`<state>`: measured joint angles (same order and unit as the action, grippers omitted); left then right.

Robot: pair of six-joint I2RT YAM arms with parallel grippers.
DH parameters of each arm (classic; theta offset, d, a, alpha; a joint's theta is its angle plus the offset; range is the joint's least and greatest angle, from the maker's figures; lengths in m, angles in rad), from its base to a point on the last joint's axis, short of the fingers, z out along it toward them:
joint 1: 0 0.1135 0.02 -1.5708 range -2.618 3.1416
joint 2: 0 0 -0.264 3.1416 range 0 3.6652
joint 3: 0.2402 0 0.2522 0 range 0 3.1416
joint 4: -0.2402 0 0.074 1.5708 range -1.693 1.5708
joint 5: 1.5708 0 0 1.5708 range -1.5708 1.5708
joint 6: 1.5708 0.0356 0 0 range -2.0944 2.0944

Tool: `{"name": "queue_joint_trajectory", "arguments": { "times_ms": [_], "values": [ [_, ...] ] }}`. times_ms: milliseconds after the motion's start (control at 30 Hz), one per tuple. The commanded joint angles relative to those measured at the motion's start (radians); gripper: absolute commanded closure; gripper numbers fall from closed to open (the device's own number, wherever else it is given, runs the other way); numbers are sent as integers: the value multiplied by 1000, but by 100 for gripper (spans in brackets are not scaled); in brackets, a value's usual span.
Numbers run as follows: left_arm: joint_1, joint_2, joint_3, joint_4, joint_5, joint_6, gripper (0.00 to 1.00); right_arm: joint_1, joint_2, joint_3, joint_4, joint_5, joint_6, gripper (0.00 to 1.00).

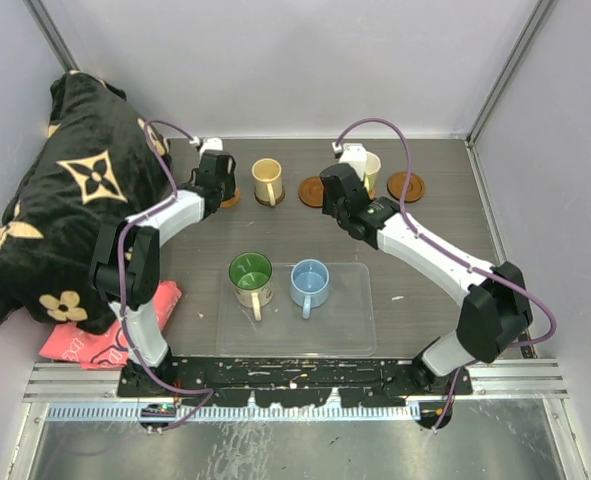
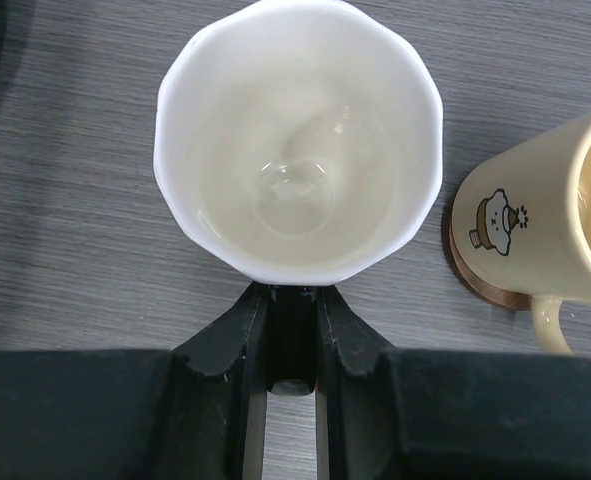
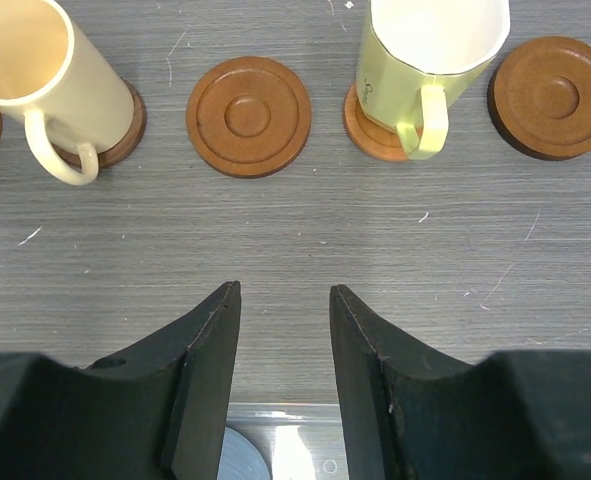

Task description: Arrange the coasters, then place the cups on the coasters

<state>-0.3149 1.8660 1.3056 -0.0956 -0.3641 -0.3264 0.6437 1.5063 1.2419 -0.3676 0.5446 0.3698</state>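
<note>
My left gripper (image 2: 295, 300) is shut on the black handle of a cup (image 2: 297, 140) with a white inside, at the back left (image 1: 215, 178). Beside it a cream cup (image 1: 267, 182) stands on a coaster (image 2: 475, 282). A sliver of another coaster (image 1: 232, 200) shows by the left gripper. My right gripper (image 3: 285, 290) hangs open and empty (image 1: 338, 183) above the table, short of a bare coaster (image 3: 248, 116). A yellow-green cup (image 3: 425, 60) sits on a coaster (image 3: 367, 132), with one more bare coaster (image 3: 553, 97) to its right. A green cup (image 1: 250, 277) and a blue cup (image 1: 310, 283) stand in front.
The green and blue cups stand in a clear plastic tray (image 1: 350, 320) near the arm bases. A black patterned cloth (image 1: 70, 200) is heaped at the left, with a pink cloth (image 1: 75, 340) below it. Grey walls close in the back and sides.
</note>
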Motion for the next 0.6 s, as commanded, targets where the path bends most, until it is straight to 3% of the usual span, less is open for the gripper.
{"name": "queue_joint_trajectory", "arguments": {
  "times_ms": [0,567],
  "values": [
    [5,-59,-3,96,-26,-11,82,-4,-11,24,26,-9,13,53],
    [-3,-86,-25,90,-52,-11,73,-4,-31,5,25,-15,30,54]
  ]
}}
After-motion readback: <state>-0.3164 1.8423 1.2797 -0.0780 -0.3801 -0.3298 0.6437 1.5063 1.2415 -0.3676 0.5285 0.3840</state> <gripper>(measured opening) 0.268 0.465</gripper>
